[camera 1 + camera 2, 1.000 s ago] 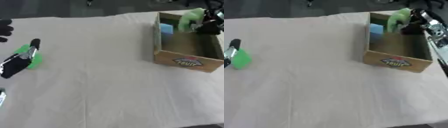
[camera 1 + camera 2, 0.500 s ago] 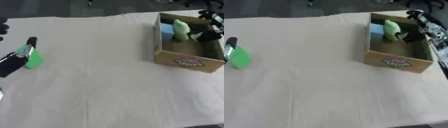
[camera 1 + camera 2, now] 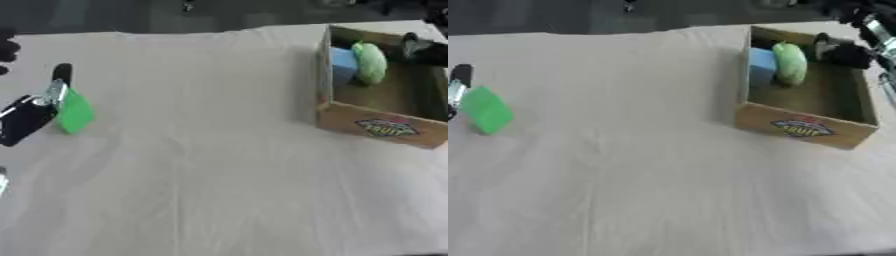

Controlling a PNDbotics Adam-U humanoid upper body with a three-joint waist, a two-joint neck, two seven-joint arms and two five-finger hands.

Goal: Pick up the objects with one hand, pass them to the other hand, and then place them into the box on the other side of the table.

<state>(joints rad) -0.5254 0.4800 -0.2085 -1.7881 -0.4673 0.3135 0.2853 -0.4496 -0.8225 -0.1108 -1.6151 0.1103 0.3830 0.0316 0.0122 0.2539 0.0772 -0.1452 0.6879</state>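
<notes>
An open cardboard box [image 3: 802,127] stands at the table's right side. Inside it, a light green oval thing [image 3: 789,62] leans against a blue block [image 3: 760,66] at the far left corner. My right hand [image 3: 846,52] hovers over the box's far right part, just right of the green oval thing and apart from it, open and holding nothing. At the table's left edge lies a bright green block [image 3: 74,112]. My left hand [image 3: 24,120] is above it, to its left; whether it touches or grips the block is not clear.
A pale cloth [image 3: 201,165] covers the table. A black shape [image 3: 7,47] shows at the far left edge, and a small pale object [image 3: 3,181] sits at the left edge lower down. Dark floor lies beyond the far edge.
My right hand brought the light green oval thing down into the box, let go of it and drew back to the right. The left hand and green block have barely moved.
</notes>
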